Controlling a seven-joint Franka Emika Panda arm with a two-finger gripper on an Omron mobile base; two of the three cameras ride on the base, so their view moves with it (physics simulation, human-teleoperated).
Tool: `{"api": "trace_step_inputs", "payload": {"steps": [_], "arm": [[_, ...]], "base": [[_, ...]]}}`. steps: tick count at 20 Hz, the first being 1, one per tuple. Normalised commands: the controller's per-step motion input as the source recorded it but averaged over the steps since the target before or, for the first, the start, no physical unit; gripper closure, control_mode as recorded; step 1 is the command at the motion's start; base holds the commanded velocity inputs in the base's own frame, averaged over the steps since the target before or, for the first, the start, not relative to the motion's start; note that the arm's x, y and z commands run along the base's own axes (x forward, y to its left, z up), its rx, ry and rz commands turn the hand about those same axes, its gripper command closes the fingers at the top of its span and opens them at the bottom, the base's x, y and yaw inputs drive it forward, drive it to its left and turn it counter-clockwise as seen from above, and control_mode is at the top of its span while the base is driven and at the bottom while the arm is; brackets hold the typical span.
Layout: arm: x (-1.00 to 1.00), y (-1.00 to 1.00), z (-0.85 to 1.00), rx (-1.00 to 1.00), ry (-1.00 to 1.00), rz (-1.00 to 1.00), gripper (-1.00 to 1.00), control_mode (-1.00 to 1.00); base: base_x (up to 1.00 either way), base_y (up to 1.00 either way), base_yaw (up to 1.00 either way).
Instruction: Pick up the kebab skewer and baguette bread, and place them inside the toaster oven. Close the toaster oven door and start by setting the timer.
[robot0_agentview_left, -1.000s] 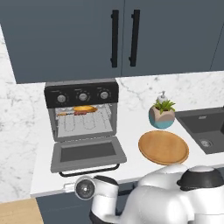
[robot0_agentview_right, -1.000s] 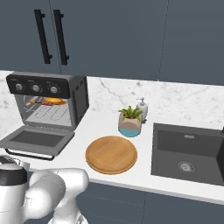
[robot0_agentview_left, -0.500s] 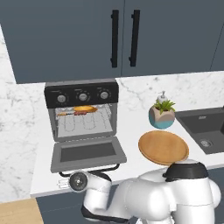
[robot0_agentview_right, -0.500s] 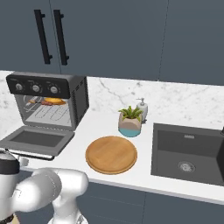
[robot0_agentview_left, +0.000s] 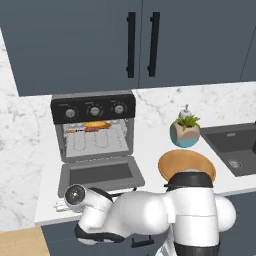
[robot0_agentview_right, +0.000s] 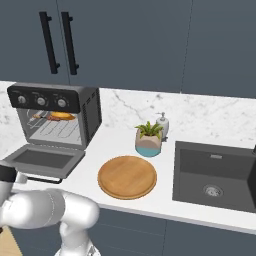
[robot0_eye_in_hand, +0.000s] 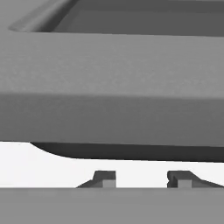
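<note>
My pincer (robot0_eye_in_hand: 142, 178), fingers apart with nothing clearly between them, sat at the counter's front edge just under the lowered toaster oven door (robot0_eye_in_hand: 113, 87), whose handle ran crosswise above, while kebab skewer (robot0_agentview_left: 80, 130) and baguette bread (robot0_agentview_left: 97, 124) lay inside the toaster oven (robot0_agentview_left: 95, 125).

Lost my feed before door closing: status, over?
Pincer at grey drop-down toaster oven door's front edge, grip unclear. Door down flat. Golden baguette loaf and dark meat skewer on rack inside. Door's swing path clear.
</note>
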Motion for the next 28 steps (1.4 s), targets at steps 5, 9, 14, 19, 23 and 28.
{"api": "trace_step_inputs", "payload": {"steps": [5, 9, 14, 19, 23, 28], "arm": [[0.25, 0.00, -0.49, 0.00, 0.09, 0.00, -1.00, -1.00], [0.25, 0.00, -0.40, 0.00, 0.01, 0.00, -1.00, -1.00], [0.29, 0.00, -0.44, 0.00, 0.00, 0.00, -1.00, -1.00], [0.31, 0.00, -0.43, 0.00, 0.00, 0.00, -1.00, -1.00], [0.18, 0.00, -0.03, 0.00, 0.00, 0.00, -1.00, -1.00], [0.03, 0.00, 0.00, 0.00, 0.02, 0.00, -1.00, -1.00]], "base": [[0.00, 0.00, 0.00], [0.00, 0.00, 0.00], [0.00, 0.00, 0.00], [0.00, 0.00, 0.00], [0.00, 0.00, 0.00], [0.00, 0.00, 0.00]]}}
